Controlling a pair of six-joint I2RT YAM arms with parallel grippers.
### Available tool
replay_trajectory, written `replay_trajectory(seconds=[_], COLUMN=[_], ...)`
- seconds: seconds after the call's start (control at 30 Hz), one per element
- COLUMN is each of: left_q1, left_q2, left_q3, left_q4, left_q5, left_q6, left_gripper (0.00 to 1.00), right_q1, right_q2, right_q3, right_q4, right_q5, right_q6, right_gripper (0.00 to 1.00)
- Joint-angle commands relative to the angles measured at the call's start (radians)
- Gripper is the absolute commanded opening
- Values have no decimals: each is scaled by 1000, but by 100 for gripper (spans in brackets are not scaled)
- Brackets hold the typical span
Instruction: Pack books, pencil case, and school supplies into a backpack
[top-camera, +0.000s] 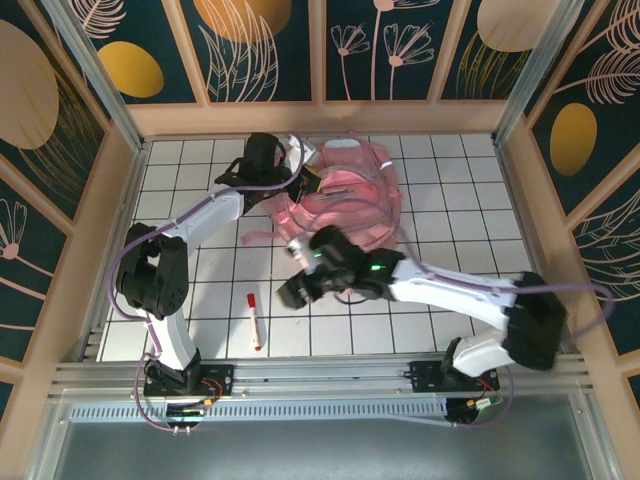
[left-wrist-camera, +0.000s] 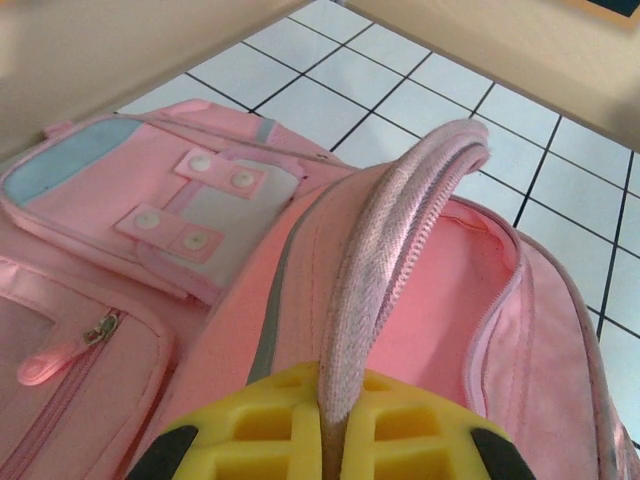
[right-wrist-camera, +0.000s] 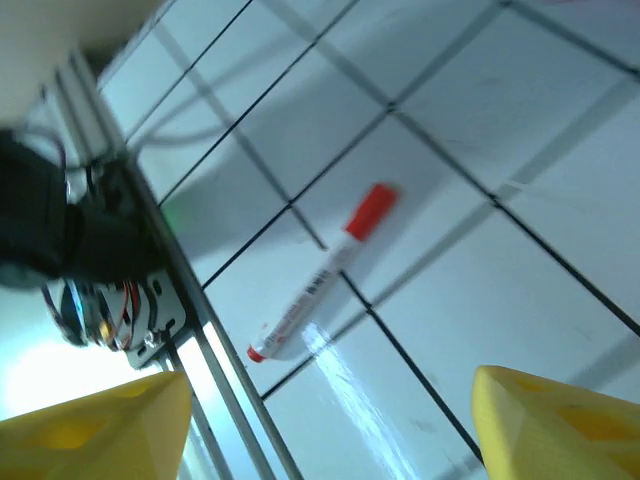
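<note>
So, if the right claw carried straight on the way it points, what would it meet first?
Most likely the marker pen, lying on the tiled table roughly centred ahead of the open right claw in its wrist view, though depth is unclear.

The overhead view is bright and even, with soft arm shadows falling on the tiled table (top-camera: 440, 170). The right wrist view is motion-blurred, with a glare streak just below the marker (right-wrist-camera: 320, 275). The left wrist view shows the backpack (left-wrist-camera: 220, 190) sharp, softening at the bottom edge.

Open pink backpack (top-camera: 352, 190), marker (top-camera: 254, 319) apart
</note>
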Motion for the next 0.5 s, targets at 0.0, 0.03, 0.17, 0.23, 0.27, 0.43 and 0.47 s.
replay_trajectory(seconds=[0.0, 0.03, 0.17, 0.23, 0.27, 0.43, 0.47], left_q1=[44, 48, 54, 55, 55, 55, 55], left_q2=[-2, -2, -8, -14, -18, -26, -25], left_q3=[-6, -12, -16, -26, -28, -27, -27], left_q4=[63, 63, 51, 60, 62, 40, 35], left_q5=[32, 32, 36, 38, 38, 20, 18], left_q6=[-18, -18, -16, -26, -28, 1, 6], left_gripper=[0, 0, 0, 0, 0, 0, 0], right_q1=[130, 161, 165, 141, 133, 137, 137], right_q2=[174, 227, 431, 547, 591, 678, 678], right_q3=[104, 135, 328, 470, 514, 564, 567], right_q4=[4, 14, -37, -163, -219, -339, -348], right_q5=[9, -16, 55, 160, 170, 247, 280], right_q6=[-348, -396, -295, -105, -55, 57, 63], right_gripper=[79, 80, 81, 79, 77, 76, 76])
